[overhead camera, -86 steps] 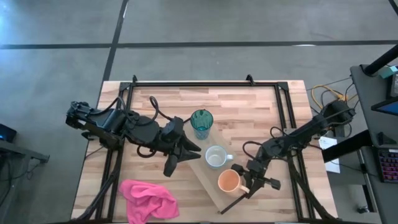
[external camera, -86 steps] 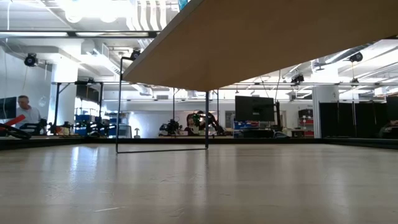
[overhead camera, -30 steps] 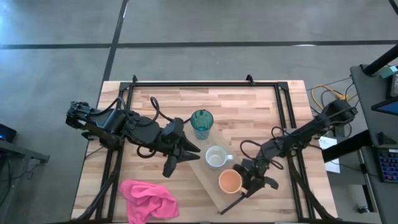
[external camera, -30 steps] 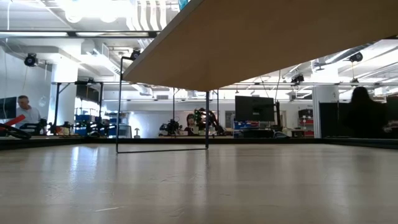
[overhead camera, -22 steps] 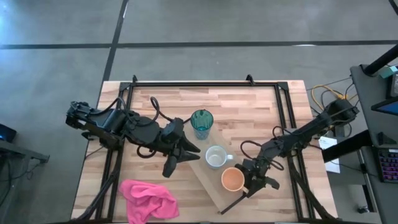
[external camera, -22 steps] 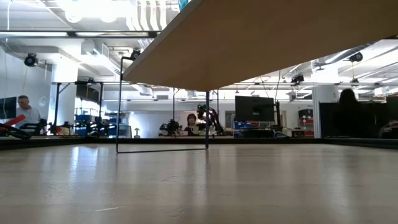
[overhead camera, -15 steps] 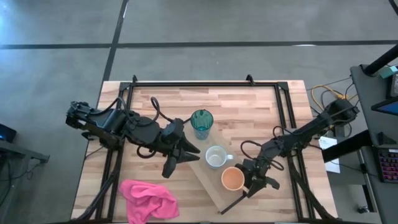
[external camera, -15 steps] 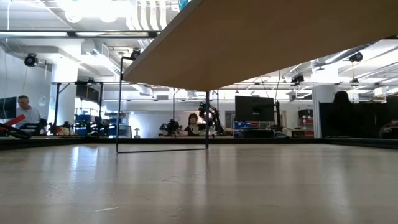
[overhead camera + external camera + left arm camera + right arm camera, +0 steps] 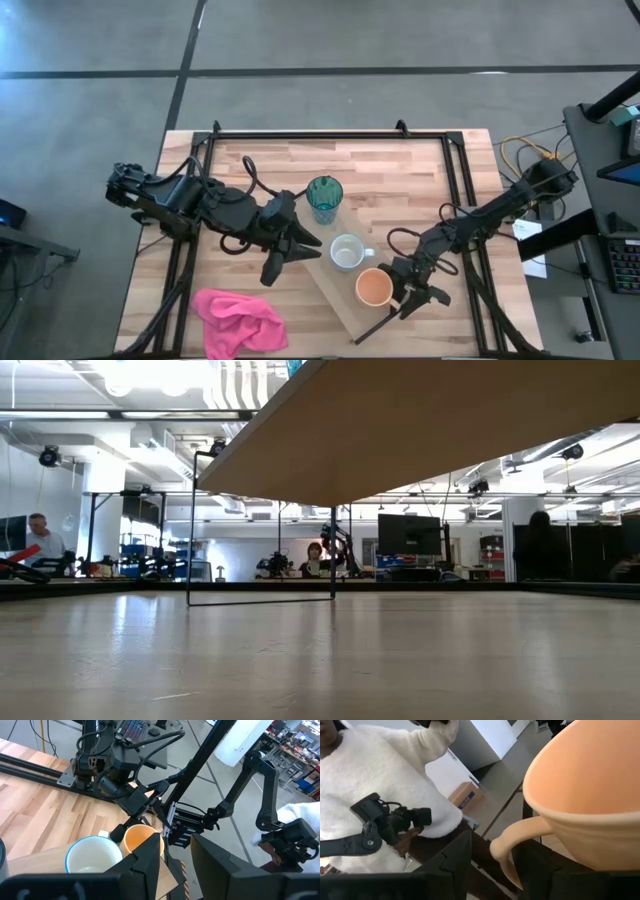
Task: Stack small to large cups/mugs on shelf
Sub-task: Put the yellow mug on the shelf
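Straddling the orange mug's point(image 9: 373, 289) handle, right gripper point(image 9: 403, 291) fingers parted, not clamped. Mug sits on shelf point(image 9: 333, 290) beside white mug point(image 9: 347, 252). Left gripper point(image 9: 300, 250) spread, idle near tumbler point(image 9: 324, 198).

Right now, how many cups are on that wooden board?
3, in a diagonal row along the shelf: teal tumbler at the far end, white mug in the middle, orange mug nearest the right tool.

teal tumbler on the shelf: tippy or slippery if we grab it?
Probably tippy: the teal tumbler looks taller and narrower than the white mug and orange mug, and stands near the shelf end. Its smooth translucent wall has no handle, so the fingers may slip. It is likely light, so a nudge could shift it.
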